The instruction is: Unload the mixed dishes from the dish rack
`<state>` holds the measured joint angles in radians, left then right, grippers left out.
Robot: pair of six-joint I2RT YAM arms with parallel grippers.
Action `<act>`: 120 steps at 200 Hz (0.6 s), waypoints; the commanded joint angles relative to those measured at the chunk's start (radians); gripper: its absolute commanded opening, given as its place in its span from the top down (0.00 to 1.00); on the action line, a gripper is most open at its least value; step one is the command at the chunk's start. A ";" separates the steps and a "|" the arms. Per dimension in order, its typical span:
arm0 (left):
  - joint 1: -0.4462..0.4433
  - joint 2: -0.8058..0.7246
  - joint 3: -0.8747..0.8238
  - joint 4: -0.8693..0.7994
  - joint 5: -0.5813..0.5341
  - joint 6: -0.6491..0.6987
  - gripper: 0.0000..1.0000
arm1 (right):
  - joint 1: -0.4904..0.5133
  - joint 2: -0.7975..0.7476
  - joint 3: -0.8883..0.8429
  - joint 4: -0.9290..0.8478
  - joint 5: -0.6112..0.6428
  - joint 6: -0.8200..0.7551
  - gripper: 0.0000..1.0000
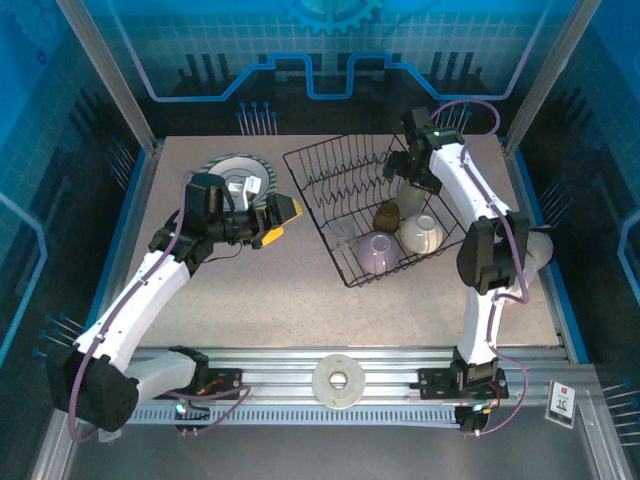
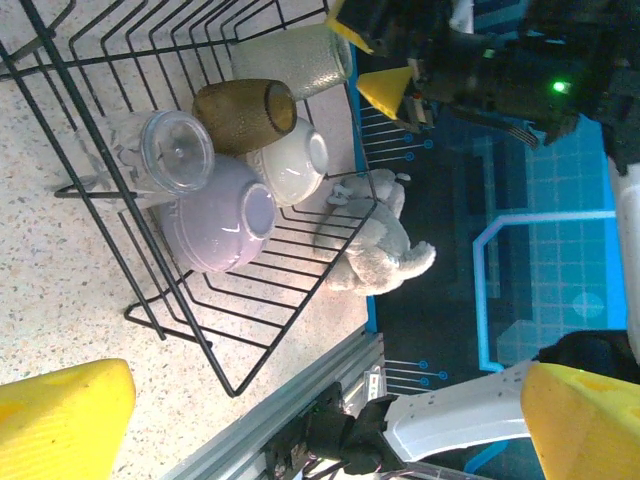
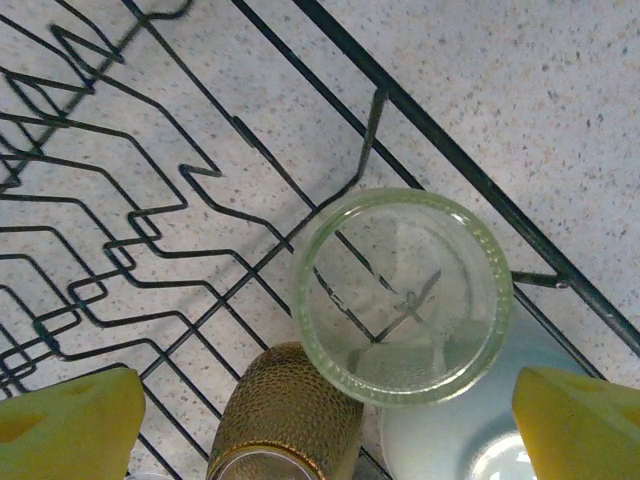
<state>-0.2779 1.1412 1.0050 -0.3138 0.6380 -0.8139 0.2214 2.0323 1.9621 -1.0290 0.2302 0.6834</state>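
Left of the dish rack [image 1: 335, 185], the left gripper [image 1: 280, 222] is held spread and empty over the speckled table [image 1: 250, 300]. In the rack's far right corner the pale translucent tumbler [image 3: 400, 295] is stood upside down, base up, below and slightly ahead of the right gripper [image 3: 325, 420], whose fingers are spread wide. It is crowded by the small brown cup [image 3: 290, 415], so clearance is judged tight.

Black wire dish rack [image 1: 345, 180], lavender bowl [image 1: 372, 253], cream bowl [image 1: 421, 234], pebbled brown cup [image 1: 388, 215], green-and-white striped plate [image 1: 212, 167], yellow fingers [image 1: 288, 209]

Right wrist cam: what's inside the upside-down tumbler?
Nothing visible inside the tumbler; dish rack wires and speckled table show through its clear base. Its wall covers part of the cream bowl.
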 commanded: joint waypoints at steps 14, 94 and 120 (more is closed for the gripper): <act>-0.001 -0.012 -0.022 0.023 0.035 -0.020 0.01 | -0.020 0.060 0.076 -0.107 0.034 0.057 0.06; 0.001 0.013 -0.042 0.077 0.036 -0.071 0.01 | -0.067 0.123 0.128 -0.126 -0.006 0.071 0.12; 0.001 0.015 -0.050 0.101 0.037 -0.089 0.01 | -0.076 0.128 0.136 -0.122 -0.017 0.066 0.14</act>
<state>-0.2779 1.1503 0.9710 -0.2607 0.6456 -0.8711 0.1635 2.1403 2.0575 -1.1183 0.2253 0.7341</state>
